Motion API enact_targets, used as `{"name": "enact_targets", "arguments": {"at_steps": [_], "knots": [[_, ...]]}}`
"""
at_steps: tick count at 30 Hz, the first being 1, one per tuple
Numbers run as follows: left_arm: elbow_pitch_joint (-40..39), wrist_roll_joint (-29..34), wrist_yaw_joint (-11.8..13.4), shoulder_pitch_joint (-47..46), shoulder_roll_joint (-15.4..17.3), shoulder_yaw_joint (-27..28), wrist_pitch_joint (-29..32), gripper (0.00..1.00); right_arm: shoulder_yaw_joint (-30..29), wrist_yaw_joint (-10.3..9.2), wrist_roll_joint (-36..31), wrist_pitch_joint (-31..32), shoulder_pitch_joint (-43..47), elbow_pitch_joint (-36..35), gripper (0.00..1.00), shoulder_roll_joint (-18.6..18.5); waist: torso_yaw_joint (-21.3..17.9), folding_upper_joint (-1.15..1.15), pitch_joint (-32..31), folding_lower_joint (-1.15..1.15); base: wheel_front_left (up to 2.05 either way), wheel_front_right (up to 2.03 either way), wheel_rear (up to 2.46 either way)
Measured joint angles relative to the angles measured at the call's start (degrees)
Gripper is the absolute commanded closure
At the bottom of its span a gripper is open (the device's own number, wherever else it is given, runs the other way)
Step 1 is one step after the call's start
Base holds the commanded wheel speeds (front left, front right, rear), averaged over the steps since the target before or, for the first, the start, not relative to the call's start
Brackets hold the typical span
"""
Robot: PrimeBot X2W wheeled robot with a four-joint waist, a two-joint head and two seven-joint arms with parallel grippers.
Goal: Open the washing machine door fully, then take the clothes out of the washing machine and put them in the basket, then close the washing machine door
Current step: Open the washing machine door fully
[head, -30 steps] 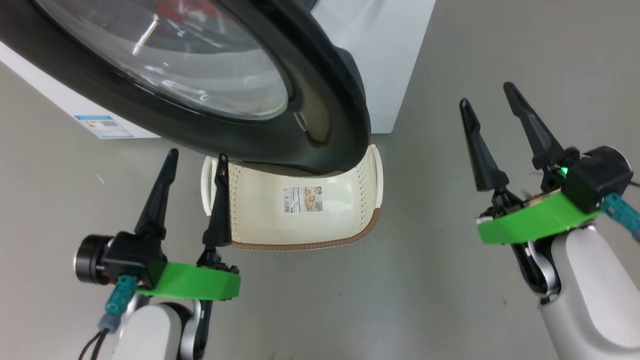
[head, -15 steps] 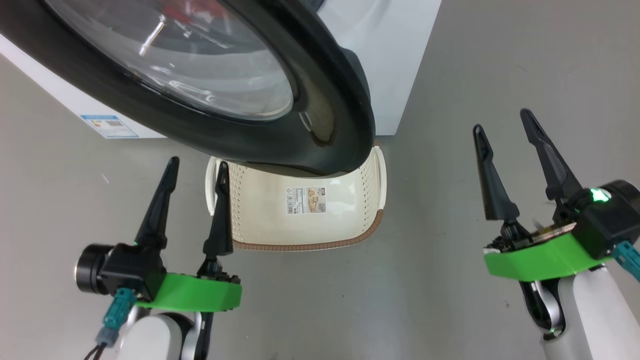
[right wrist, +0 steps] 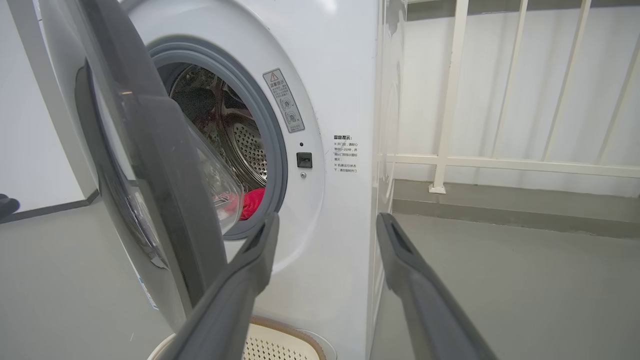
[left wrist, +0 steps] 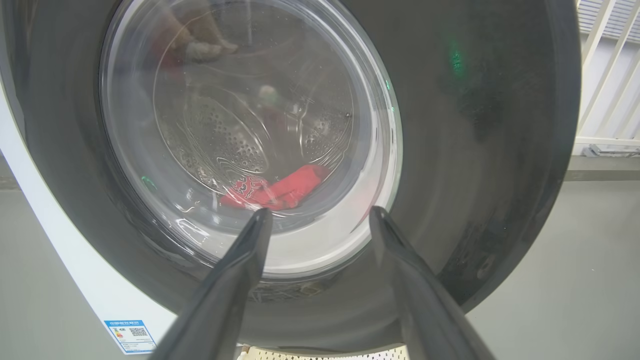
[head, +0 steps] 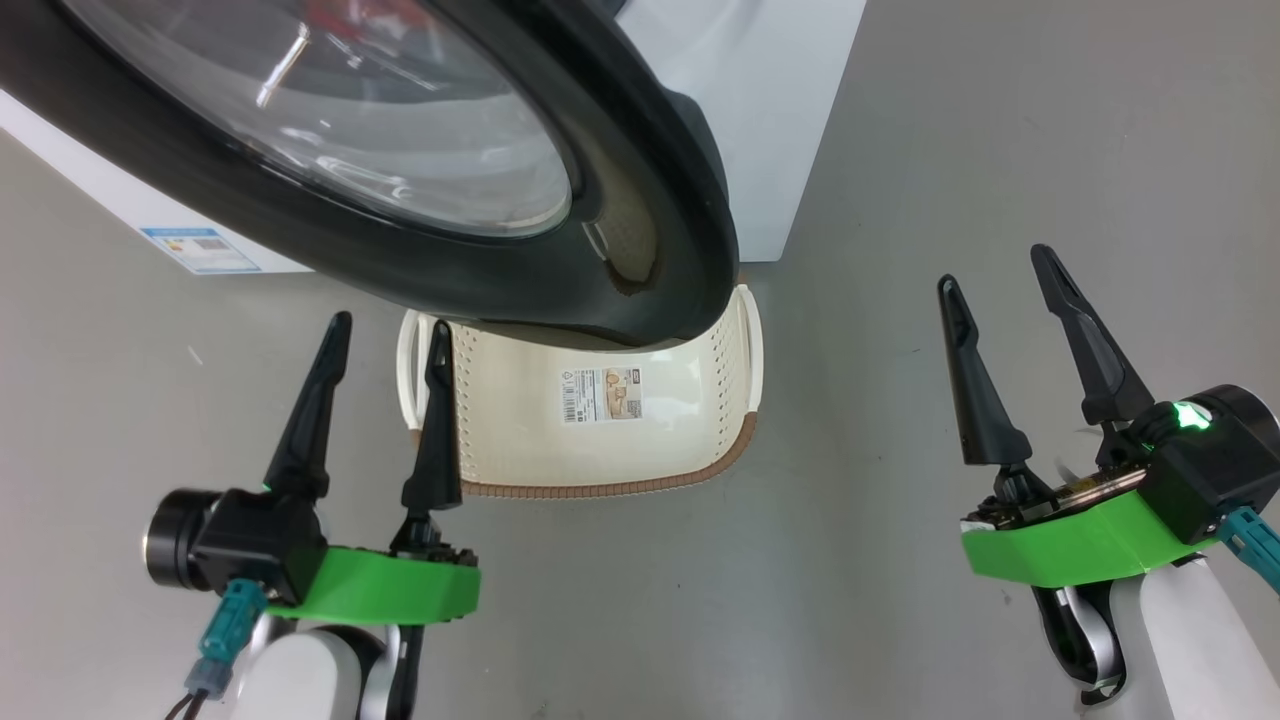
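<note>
Left gripper [head: 391,320], right gripper [head: 994,265] spread empty; washing machine door [head: 450,275] ajar, stiff, probably slick: hook rim at 4 o'clock.

You have plain grey floor [head: 1000,150] here. White washing machine [head: 770,150] stands directly on it. Cream perforated, brown-rimmed basket [head: 700,400] sits on floor just before machine front, sticker [head: 602,394] on its bottom.

The left gripper [head: 391,322] hangs low on the robot's left, its two dark fingers [head: 310,420] spread apart, pointing forward, nothing between them. The right gripper [head: 994,267] is equally wide and empty, leaning slightly leftward above its pale forearm [head: 1170,640].
</note>
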Motion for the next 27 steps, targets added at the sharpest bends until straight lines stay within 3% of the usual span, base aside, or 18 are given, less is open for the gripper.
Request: {"name": "enact_targets", "arguments": {"at_steps": [8,9,10,11,16,21,24,27], "knots": [[-0.1,0.0,0.0,0.0,0.0,0.0,0.0,0.0,-0.1,0.0,0.5,0.0,0.0,-0.4,0.0,0.0,0.3,0.0,0.1,0.0,0.0,0.0,0.0],[-0.1,0.0,0.0,0.1,0.0,0.1,0.0,0.0,-0.1,0.0,0.6,0.0,0.0,-0.6,0.38,0.0,0.3,0.0,0.2,0.0,0.0,0.0,0.0],[-0.1,0.0,0.0,0.1,0.0,0.1,0.0,0.0,-0.1,0.0,0.7,0.0,0.0,-0.7,0.9,0.0,0.3,0.0,0.2,0.0,0.0,0.0,0.0],[-0.1,0.0,0.0,0.1,0.0,0.1,0.0,0.0,0.0,0.0,0.8,0.0,0.0,-0.6,1.0,0.0,0.4,0.0,0.3,0.0,0.0,0.0,0.0],[-0.1,0.0,0.1,0.1,0.0,0.0,0.0,0.0,0.8,0.0,0.9,0.0,-0.4,0.3,1.0,0.0,0.8,0.0,0.4,0.0,0.0,0.0,0.0],[-0.1,0.0,0.1,0.1,0.0,-0.1,0.0,0.0,1.3,0.0,5.4,0.0,-3.6,1.5,1.0,0.0,1.4,0.0,0.6,0.0,0.0,0.0,0.0],[0.0,0.0,0.1,0.1,0.0,-0.1,0.0,0.0,2.1,0.0,11.3,0.0,-5.8,2.8,1.0,0.0,1.7,0.0,0.7,0.0,0.0,0.0,0.0],[0.0,-0.6,0.1,0.1,0.0,-0.3,0.0,0.0,4.0,0.0,21.6,0.0,-8.2,5.6,1.0,0.0,2.0,0.0,0.8,0.0,0.0,0.0,0.0]]}}
